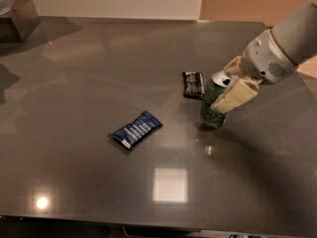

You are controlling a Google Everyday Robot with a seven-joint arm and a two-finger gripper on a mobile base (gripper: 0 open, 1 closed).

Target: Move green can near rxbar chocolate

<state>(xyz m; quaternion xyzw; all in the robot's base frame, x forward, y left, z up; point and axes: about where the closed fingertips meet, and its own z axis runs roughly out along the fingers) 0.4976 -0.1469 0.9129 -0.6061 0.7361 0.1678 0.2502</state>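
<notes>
- Stage of the job, as you read it?
- Placement, I judge. The end effector (219, 92), at the right of the dark glossy desk (89, 58), pinches the small green patterned drink can with a silver top (210, 115), its cream fingers (233, 96) pressed on either side. The green can stands upright just beside the flat black rectangular bar wrapper with white print (193, 84), the rxbar chocolate.
- Next move?
- Settle it if it isn't down, I can't tell, then release and lift straight off. A thin smooth cylinder tips easily on that slick surface. The crinkly blue bar wrapper (136, 129) lies well apart.
</notes>
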